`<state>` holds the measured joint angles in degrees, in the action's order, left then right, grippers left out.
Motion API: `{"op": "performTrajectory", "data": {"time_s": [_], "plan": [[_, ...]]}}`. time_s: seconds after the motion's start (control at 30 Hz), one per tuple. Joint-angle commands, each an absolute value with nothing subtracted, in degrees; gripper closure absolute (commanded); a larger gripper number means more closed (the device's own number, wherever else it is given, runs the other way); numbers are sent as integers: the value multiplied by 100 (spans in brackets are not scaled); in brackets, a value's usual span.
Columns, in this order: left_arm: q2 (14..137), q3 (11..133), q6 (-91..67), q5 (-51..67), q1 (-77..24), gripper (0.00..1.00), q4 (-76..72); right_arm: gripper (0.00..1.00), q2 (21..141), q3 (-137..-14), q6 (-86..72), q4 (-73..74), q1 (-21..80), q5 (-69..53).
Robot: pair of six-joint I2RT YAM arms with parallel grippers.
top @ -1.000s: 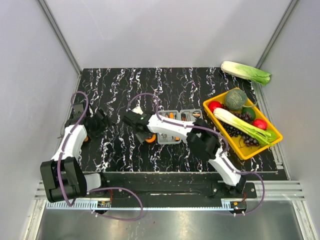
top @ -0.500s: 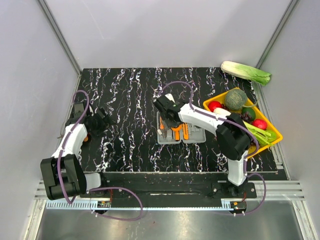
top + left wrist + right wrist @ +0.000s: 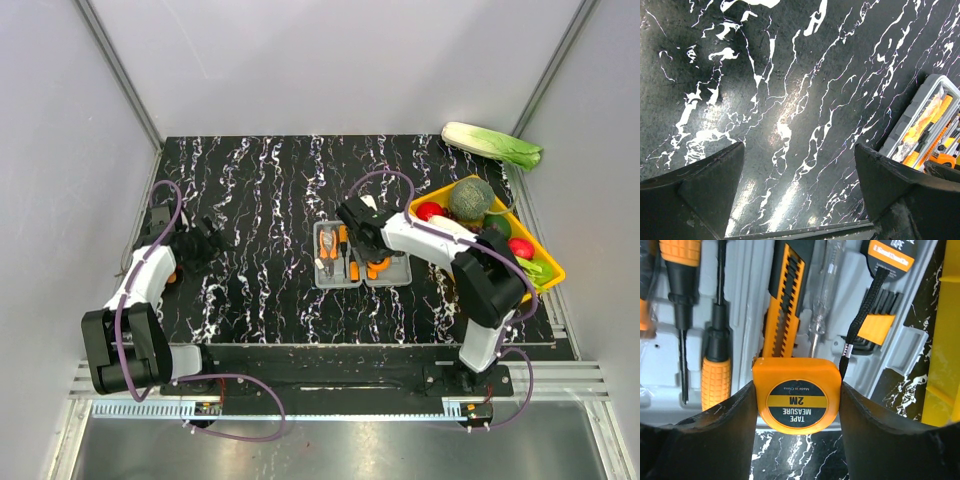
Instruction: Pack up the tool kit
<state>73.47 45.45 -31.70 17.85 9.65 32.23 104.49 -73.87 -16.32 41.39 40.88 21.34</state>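
The grey tool kit case (image 3: pixel 340 280) lies open in the middle of the table, with orange-and-black pliers (image 3: pixel 328 248) in its left half. My right gripper (image 3: pixel 372 262) hangs over the right half, shut on an orange tape measure (image 3: pixel 796 401) marked "2M". Below it in the case (image 3: pixel 747 295) lie screwdrivers (image 3: pixel 715 360), a utility knife (image 3: pixel 785 295) and hex keys (image 3: pixel 880 320). The tape's black strap (image 3: pixel 860 315) trails across the tray. My left gripper (image 3: pixel 208 238) is open and empty at the left of the table; in its wrist view (image 3: pixel 799 146) the case (image 3: pixel 920 125) shows at the right edge.
A yellow tray (image 3: pixel 490 312) of vegetables and fruit stands right of the case, its edge (image 3: pixel 945 365) close beside my right gripper. A napa cabbage (image 3: pixel 492 145) lies at the back right. Grey walls enclose the black marble table (image 3: pixel 260 180).
My right arm swung right from beside the case to above its right half, carrying the tape measure. The left arm barely moved.
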Motion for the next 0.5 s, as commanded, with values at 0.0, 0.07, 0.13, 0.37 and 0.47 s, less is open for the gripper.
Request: {"op": "performTrajectory", "data": {"time_s": [0.0,0.07,0.13,0.37,0.47], "plan": [[7400,4579,-3094,1933,923,6,2979,62,9915,-7173,-1784,3981,4043,2092],[7409,4562,-3094,1925,923,6,2979,62,9827,-7049,-1828,3981,4017,2057],[7400,4562,-3085,1925,905,6,2979,62,9782,-6918,-1872,3973,3964,2057],[7418,4562,-3085,1934,879,6,2979,62,9686,-6531,-1977,3859,3850,2100],[7409,4553,-3076,1934,879,6,2979,63,9686,-6434,-1986,3806,3779,2109]]}}
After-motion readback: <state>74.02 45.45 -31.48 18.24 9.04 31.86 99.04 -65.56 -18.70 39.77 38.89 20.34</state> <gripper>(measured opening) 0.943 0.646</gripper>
